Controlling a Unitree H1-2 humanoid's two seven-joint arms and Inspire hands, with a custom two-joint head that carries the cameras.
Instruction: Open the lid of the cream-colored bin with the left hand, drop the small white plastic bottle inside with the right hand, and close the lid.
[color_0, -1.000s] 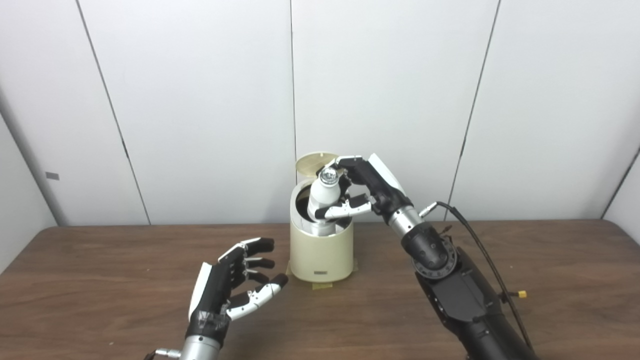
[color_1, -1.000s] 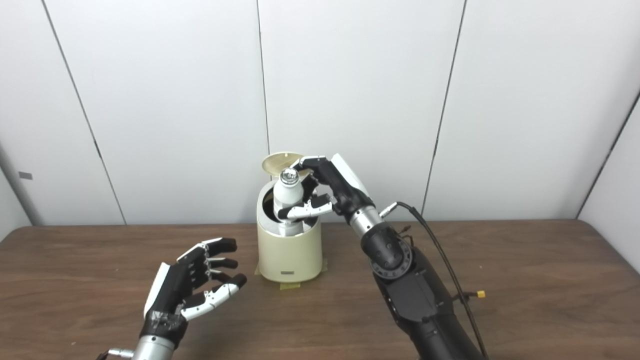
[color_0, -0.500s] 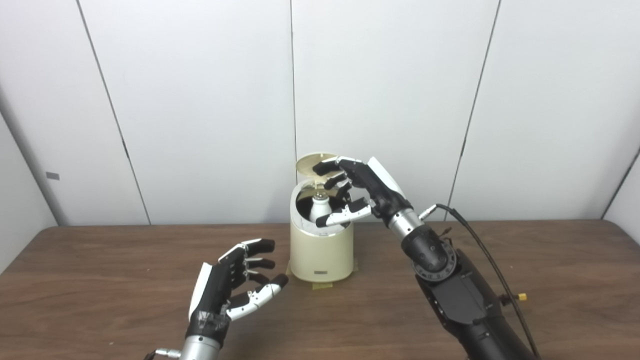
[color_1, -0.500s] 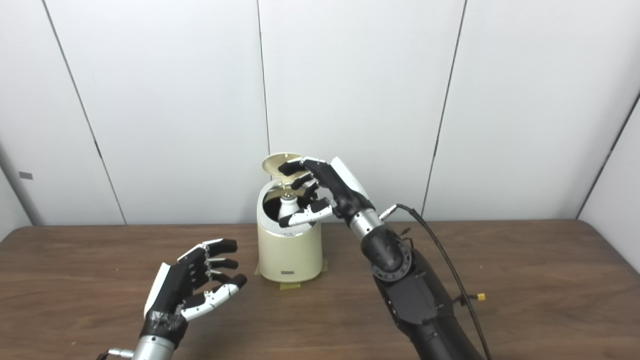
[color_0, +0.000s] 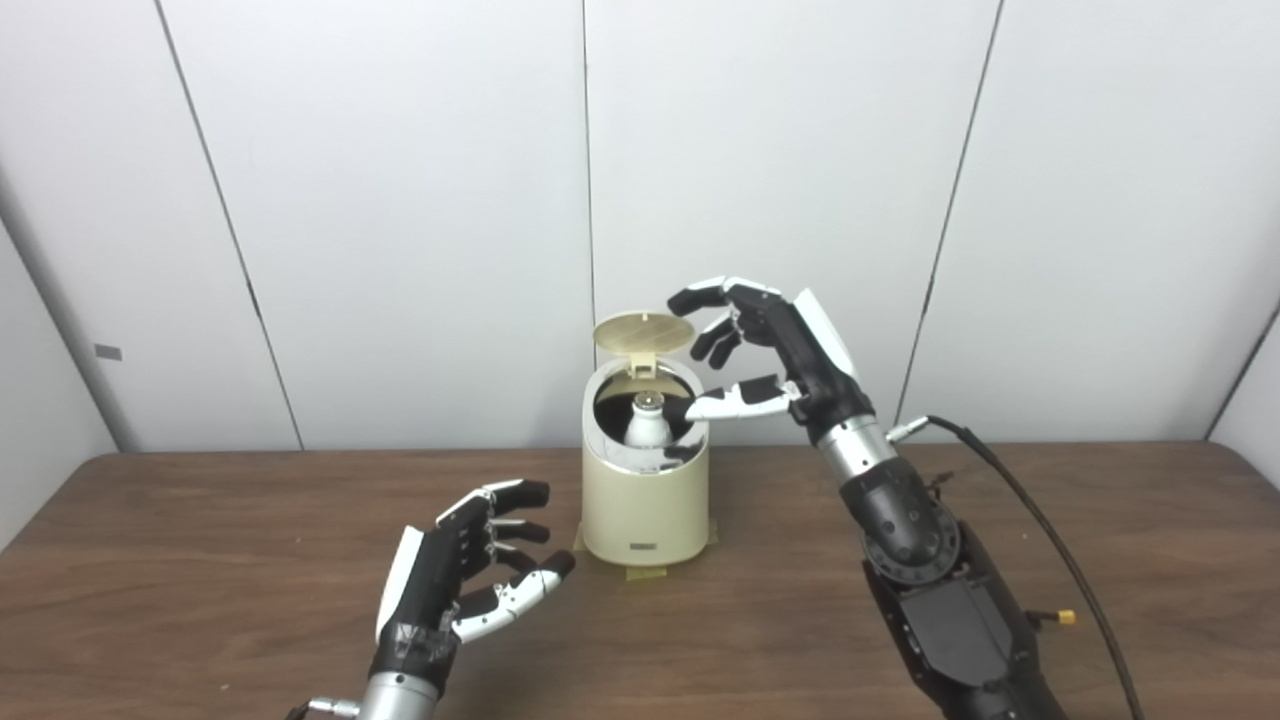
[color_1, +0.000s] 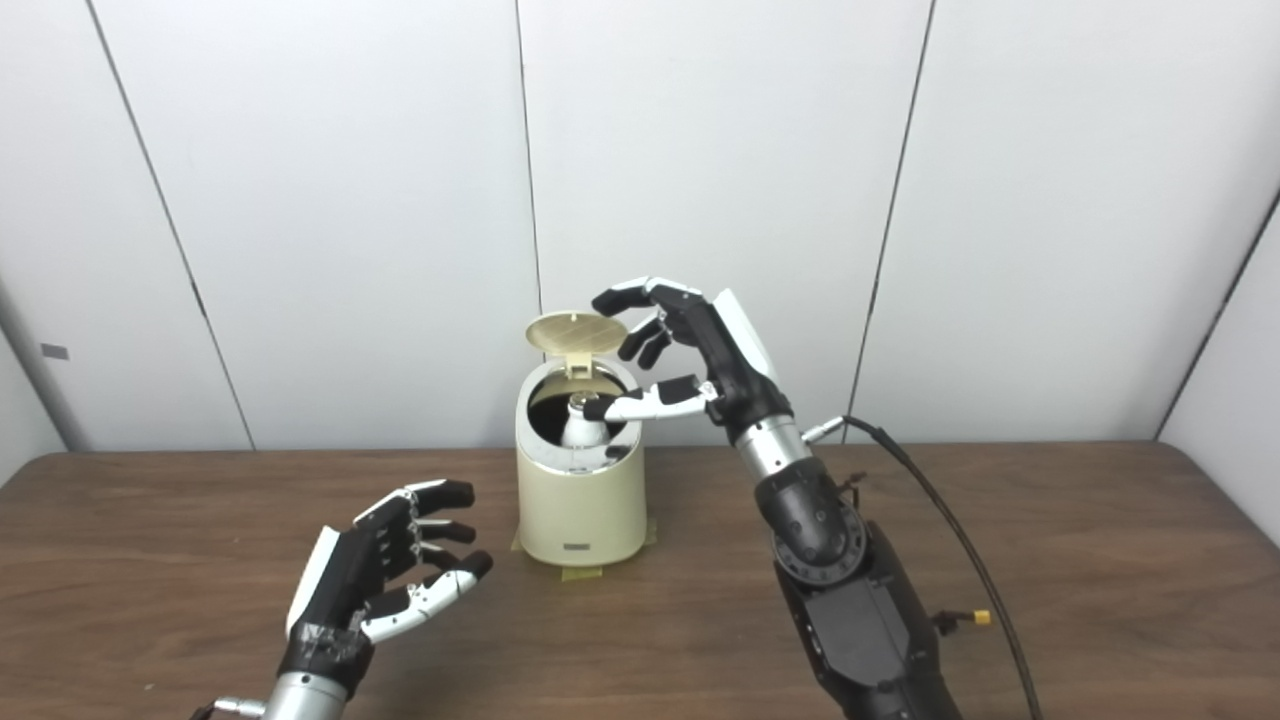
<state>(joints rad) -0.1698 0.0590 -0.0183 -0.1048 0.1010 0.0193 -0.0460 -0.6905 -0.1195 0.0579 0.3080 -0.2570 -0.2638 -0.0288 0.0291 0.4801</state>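
Note:
The cream-colored bin (color_0: 645, 510) stands on the wooden table with its round lid (color_0: 642, 333) tipped up at the back. The small white plastic bottle (color_0: 646, 424) stands upright inside the bin, its silver cap showing below the rim; it also shows in the right eye view (color_1: 581, 425). My right hand (color_0: 765, 350) is open and empty, raised just above and to the right of the bin's mouth, thumb reaching over the rim. My left hand (color_0: 465, 575) is open and empty, hovering low over the table in front and to the left of the bin.
The brown wooden table (color_0: 200, 560) runs the full width. White wall panels stand right behind the bin. A black cable (color_0: 1040, 530) with a small yellow connector (color_0: 1066, 617) hangs from my right arm. Tape patches hold the bin's base.
My right hand let go of the bottle, which dropped down into the bin. The hand then opened and lifted up and to the right. My left hand has not moved.

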